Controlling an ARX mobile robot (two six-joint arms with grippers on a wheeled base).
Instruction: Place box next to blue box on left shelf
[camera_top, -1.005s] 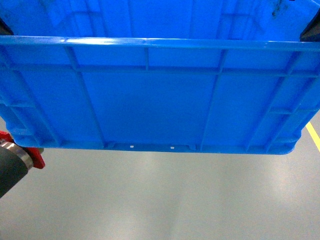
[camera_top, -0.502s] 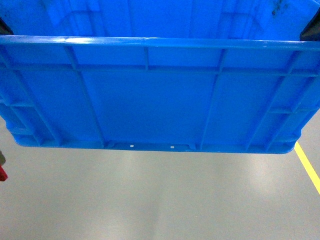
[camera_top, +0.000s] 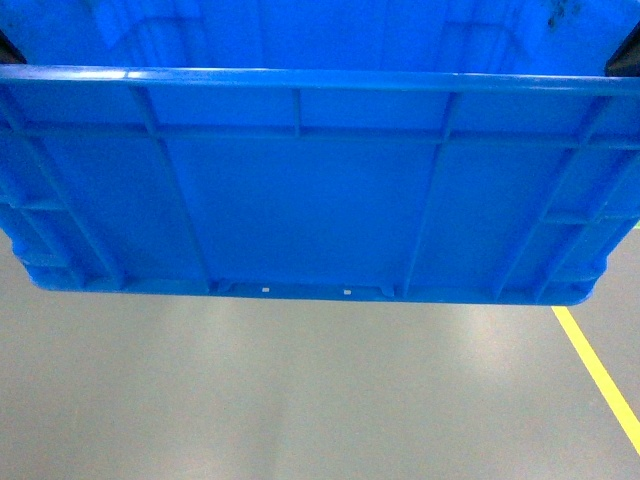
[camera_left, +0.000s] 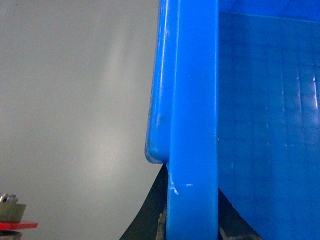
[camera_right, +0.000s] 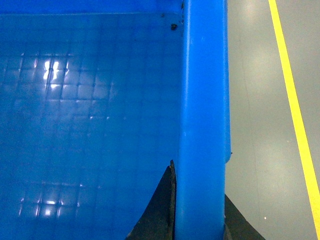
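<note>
Blue ribbed plastic crate (camera_top: 320, 190) fills the head view, carried clear above the grey floor (camera_top: 300, 400), with a yellow floor line (camera_top: 600, 375) to the right. Left gripper (camera_left: 192, 220) has its dark fingers (camera_left: 152, 210) pinching the crate's left rim; right gripper (camera_right: 200, 220) clamps the right rim likewise. No shelf shows. Judging from these narrow rim holds, a jolt while driving could let the crate slip or tilt.

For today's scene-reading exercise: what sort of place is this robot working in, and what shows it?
Probably a warehouse or factory floor: a smooth grey sealed floor, a yellow painted lane line, and a large blue plastic crate.
</note>
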